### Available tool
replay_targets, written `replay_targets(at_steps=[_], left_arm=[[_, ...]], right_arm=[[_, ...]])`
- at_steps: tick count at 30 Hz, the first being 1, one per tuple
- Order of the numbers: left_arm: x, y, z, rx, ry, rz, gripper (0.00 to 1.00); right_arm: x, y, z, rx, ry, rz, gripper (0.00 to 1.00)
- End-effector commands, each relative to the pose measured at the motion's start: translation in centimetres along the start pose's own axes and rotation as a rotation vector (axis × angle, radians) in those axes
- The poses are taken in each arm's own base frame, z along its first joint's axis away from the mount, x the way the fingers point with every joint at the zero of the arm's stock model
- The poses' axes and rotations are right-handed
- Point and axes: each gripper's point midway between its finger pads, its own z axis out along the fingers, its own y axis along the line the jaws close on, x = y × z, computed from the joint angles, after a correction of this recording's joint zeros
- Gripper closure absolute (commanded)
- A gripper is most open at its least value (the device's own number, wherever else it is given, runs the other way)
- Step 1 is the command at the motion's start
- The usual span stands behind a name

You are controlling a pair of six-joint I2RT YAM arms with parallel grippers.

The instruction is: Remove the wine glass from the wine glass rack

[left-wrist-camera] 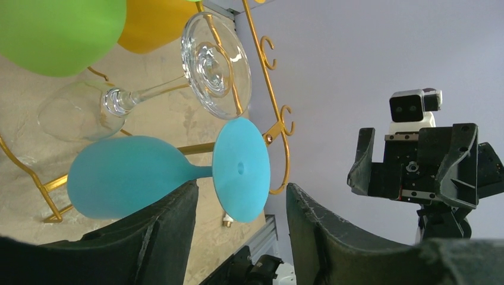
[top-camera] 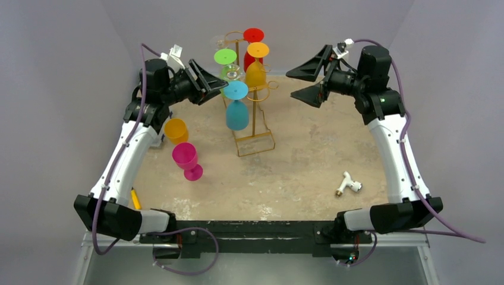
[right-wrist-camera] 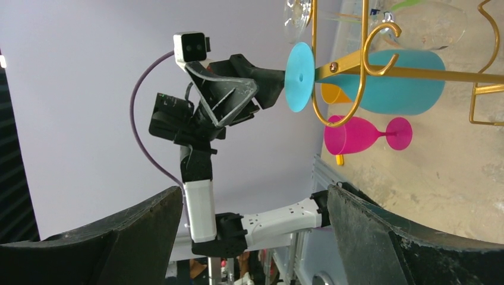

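The gold wire wine glass rack (top-camera: pixel 255 139) stands at the back middle of the table. Several glasses hang on it upside down: a blue one (top-camera: pixel 236 113), a clear one (top-camera: pixel 232 72), a yellow-orange one (top-camera: pixel 256 71), a red one (top-camera: pixel 254 35) and a green one (top-camera: pixel 225 57). My left gripper (top-camera: pixel 217 83) is open just left of the blue glass. In the left wrist view the blue glass's foot (left-wrist-camera: pixel 241 169) lies between my open fingers (left-wrist-camera: pixel 172 219), apart from both. My right gripper (top-camera: pixel 309 83) is open and empty, raised to the right of the rack (right-wrist-camera: pixel 416 74).
An orange cup (top-camera: pixel 176 130) and a magenta wine glass (top-camera: pixel 187 160) stand on the table left of the rack. A small white fitting (top-camera: pixel 347 184) lies at the front right. A yellow object (top-camera: pixel 136 199) lies by the left arm's base.
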Motion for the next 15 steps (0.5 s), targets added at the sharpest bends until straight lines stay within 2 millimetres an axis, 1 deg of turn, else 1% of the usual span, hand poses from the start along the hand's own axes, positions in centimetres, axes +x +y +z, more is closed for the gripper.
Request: replay_targets(at_steps=[1,5,15], left_arm=[[-0.5,-0.6,0.9,0.054,-0.007,-0.009,0.46],[-0.2,-0.1,1.4,0.040,0.004,-0.018,0.48],[0.0,0.2,2.2,0.033,0.022,-0.040,0.55]], right_arm=[[0.1,2.2,-0.9,-0.038,-0.028,-0.057,0.10],[-0.1,2.1,-0.8,-0.036,-0.023,-0.055,0.10],[-0.2,2.1,-0.4,-0.042,0.003,-0.057,0.11]])
